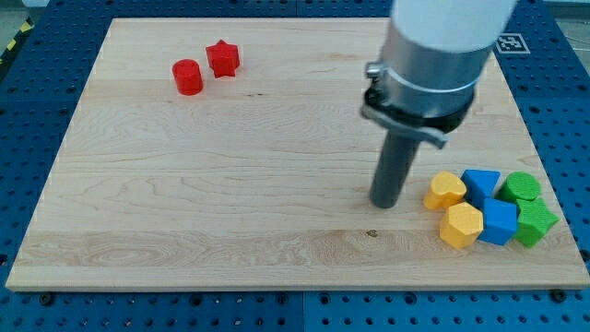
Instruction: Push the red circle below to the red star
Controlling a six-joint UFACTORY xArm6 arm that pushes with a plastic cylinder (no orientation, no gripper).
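Note:
The red circle (187,77) sits on the wooden board (230,184) near the view's top left. The red star (222,58) lies just to its upper right, almost touching it. My tip (384,204) rests on the board far to the lower right of both red blocks, just left of a cluster of other blocks. It touches no block.
A cluster lies at the view's lower right: a yellow heart (444,190), a yellow hexagon (461,225), a blue triangle (480,183), a blue cube (499,221), a green cylinder (520,187) and a green star (535,221). The arm's grey body (433,55) hangs above.

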